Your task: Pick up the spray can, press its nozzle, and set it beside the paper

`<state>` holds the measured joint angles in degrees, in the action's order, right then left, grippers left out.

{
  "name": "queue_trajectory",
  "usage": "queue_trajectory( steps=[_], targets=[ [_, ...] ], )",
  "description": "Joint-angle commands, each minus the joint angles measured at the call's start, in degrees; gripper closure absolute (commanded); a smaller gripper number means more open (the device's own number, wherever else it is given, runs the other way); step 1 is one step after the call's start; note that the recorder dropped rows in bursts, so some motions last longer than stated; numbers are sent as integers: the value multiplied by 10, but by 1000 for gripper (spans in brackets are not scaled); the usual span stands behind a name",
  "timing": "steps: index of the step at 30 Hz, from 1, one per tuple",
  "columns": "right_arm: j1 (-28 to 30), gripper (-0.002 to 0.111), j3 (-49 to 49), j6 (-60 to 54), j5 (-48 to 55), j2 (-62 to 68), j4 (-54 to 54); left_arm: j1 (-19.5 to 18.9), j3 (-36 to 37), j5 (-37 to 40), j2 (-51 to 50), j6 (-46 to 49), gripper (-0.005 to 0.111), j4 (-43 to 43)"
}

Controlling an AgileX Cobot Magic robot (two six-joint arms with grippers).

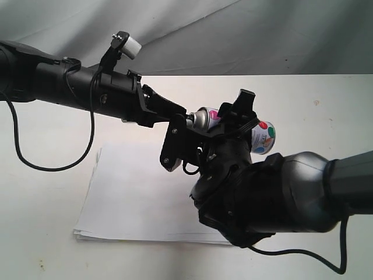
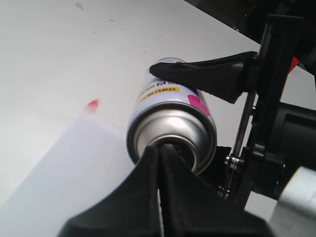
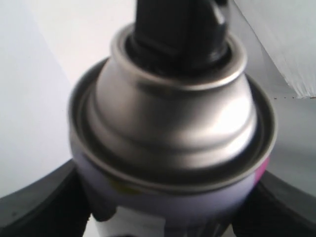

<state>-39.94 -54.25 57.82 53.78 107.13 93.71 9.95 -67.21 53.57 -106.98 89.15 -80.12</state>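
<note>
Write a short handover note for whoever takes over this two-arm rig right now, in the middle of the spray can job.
Right gripper: shut on the spray can, held in the air, lying roughly sideways, near the paper.
Left gripper: fingers shut, tips pushed into the can's top where the nozzle sits; the nozzle itself is hidden.
Done: can picked up; press apparently under way.
Left: back the left gripper off, then set the can down beside the paper.

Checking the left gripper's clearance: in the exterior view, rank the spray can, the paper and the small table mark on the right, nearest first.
1. Spray can, touching the left gripper.
2. Paper, below it.
3. Table mark, far right.
</note>
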Motion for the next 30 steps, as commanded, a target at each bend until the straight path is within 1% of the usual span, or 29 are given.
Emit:
queue_trajectory(
  steps=[1, 17, 22, 25, 29, 30],
  targets=[
    [-6, 108, -6, -7, -21, -9, 62, 10, -5, 4, -4, -7, 107, -13],
    [-6, 108, -6, -6, -21, -9, 62, 10, -5, 2, -4, -6, 107, -13],
    [-6, 108, -6, -6, -21, -9, 62, 10, -5, -13, -4, -5, 107, -13],
    [-6, 108, -6, -6, -21, -9, 62, 10, -5, -9, -3, -8, 107, 3],
    [-6, 108, -6, -6, -19, -9, 62, -8, -5, -7, 7, -38, 107, 42],
    [-6, 108, -6, -6, -19, -9, 62, -25, -5, 9, 22, -53, 107, 67]
  ],
)
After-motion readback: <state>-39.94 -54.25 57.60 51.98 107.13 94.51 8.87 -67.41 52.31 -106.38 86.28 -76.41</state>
